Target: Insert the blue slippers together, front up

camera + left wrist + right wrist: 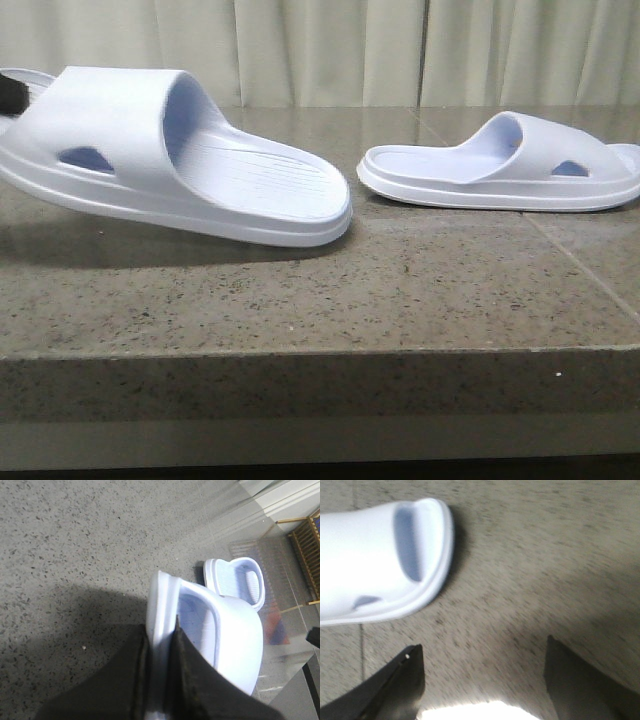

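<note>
- Nearest the front camera: thick speckled grey-brown stone tabletop [300, 300], polished, squared front edge, a seam line running across its right side.
- Left side, close: pale blue foam slide sandal [170, 155], wide smooth strap, oval side cut-out, ribbed footbed, thick sole. It sits tilted and lifted off the stone, with its shadow below.
- Left gripper [159, 680]: dark fingers [192, 680] clamped on that sandal's edge, rim pinched between them. Only a dark bit of it shows at the front view's left border.
- Right side, farther back: second pale blue foam slide sandal [505, 165], same shape, flat on the stone, well apart from the lifted one. Open ends face each other.
- Right gripper [480, 680]: spread wide, dark fingers [395, 685] holding nothing, hovering above bare stone. Second sandal lies near but not between them. That view is blurred.
- Back: pale pleated curtain [330, 50] across the full width behind the table.
- Left wrist view also shows a wooden slatted piece [307, 555] beyond the table edge, detail unclear.
</note>
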Tool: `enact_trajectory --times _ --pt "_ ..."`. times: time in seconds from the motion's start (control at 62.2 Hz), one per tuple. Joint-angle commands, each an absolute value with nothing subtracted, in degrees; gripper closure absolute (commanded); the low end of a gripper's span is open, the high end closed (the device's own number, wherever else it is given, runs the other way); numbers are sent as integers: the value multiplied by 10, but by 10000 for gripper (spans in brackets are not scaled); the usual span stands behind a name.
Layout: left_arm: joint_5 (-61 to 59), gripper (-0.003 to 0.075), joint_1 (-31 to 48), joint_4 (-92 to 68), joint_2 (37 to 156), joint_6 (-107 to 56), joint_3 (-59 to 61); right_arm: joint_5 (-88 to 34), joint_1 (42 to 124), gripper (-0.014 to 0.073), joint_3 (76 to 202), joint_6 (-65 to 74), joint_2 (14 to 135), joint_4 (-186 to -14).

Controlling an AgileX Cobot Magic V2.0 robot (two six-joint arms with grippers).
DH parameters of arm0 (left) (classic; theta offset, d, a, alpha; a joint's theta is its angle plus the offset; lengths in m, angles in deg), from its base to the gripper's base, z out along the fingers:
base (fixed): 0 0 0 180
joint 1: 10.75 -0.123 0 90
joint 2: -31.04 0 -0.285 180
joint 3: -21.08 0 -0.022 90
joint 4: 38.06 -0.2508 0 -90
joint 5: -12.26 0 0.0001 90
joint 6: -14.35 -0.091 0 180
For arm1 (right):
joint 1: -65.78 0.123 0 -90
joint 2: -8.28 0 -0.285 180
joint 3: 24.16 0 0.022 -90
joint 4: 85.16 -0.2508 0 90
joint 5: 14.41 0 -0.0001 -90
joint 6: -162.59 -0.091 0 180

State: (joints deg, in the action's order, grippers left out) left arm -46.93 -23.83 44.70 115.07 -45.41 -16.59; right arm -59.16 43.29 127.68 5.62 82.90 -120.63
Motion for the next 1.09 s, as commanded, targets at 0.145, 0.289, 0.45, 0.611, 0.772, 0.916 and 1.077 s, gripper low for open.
enact_trajectory --times 0.145,0.289,0.45,0.611,0.772,0.916,1.077 --pt "-490 741 -236 491 1133 -455 -154 -588 424 65 1346 184 947 -1371" --pt "-490 741 -236 491 1133 -455 -154 -601 424 76 1377 214 1009 -1405" --pt "-490 741 -236 491 1133 -455 -154 -605 424 160 1409 236 1066 -1437" --pt "-490 741 -236 491 1133 -455 -154 -632 424 181 1439 257 1112 -1474" --pt "-490 741 -236 491 1133 -455 -154 -664 432 181 1458 263 1149 -1484" --pt "-490 741 -236 491 1133 -455 -154 -689 447 185 1459 276 1172 -1486" --pt "-490 741 -236 491 1133 -455 -154 -719 462 340 1459 291 1191 -1489"
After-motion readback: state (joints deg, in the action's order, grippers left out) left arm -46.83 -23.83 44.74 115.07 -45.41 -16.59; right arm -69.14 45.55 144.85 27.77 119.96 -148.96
